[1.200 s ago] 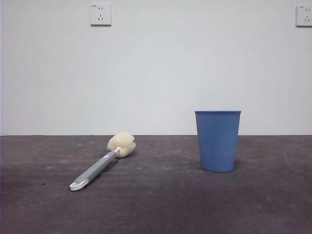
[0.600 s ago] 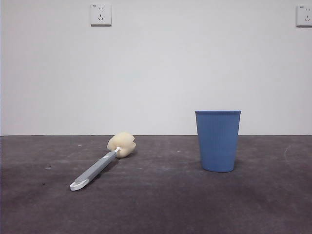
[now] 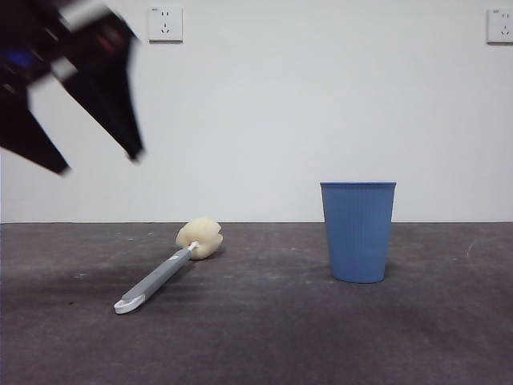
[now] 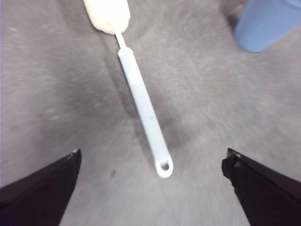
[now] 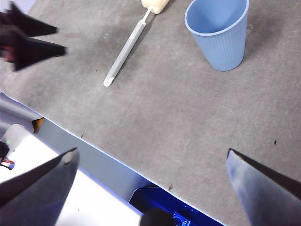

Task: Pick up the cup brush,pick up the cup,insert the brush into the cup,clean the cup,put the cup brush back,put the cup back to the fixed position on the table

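Note:
The cup brush (image 3: 157,277) lies flat on the table (image 3: 264,337), left of centre, with its cream sponge head (image 3: 199,237) toward the wall and its white tip toward the front. The blue cup (image 3: 358,231) stands upright to the right, empty. My left gripper (image 3: 96,160) hangs open, high at the left above the brush. Its wrist view shows the brush handle (image 4: 143,106) between the wide-spread jaws of the left gripper (image 4: 151,156), well below them. The right gripper (image 5: 151,153) is open and held high over the table's front edge, with the cup (image 5: 218,35) and the brush (image 5: 124,51) far ahead of it.
Two wall sockets (image 3: 165,24) (image 3: 500,26) sit on the white wall behind. The table's front edge (image 5: 70,133) runs under the right gripper, with a white and blue robot base (image 5: 42,188) below it. The left gripper (image 5: 28,40) shows at the side of the right wrist view.
A dark, blurred gripper has come into the front view at the upper left, above the brush. Brush and cup have not moved.

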`<control>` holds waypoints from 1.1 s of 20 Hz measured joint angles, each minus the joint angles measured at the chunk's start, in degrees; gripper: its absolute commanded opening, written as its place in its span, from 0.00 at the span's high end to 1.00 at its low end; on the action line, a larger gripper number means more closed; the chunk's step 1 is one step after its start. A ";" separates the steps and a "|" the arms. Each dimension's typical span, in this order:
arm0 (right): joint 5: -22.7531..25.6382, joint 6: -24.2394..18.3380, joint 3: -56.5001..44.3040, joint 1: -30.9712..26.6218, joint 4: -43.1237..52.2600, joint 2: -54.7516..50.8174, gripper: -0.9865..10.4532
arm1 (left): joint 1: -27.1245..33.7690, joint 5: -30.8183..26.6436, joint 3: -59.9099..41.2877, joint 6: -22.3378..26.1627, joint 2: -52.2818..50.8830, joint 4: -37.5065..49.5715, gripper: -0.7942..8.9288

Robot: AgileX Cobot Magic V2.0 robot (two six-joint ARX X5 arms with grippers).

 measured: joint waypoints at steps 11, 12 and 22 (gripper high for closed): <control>0.00 0.39 0.00 0.00 0.00 0.02 0.34 | -4.46 -5.18 0.04 -7.08 24.28 13.35 0.38; 0.02 0.39 0.00 0.00 0.00 0.02 0.34 | -4.46 -5.49 0.04 -7.54 24.79 13.35 0.40; 0.02 0.39 0.00 0.00 0.00 0.02 0.34 | -6.34 -4.39 0.20 -8.44 25.68 13.70 0.93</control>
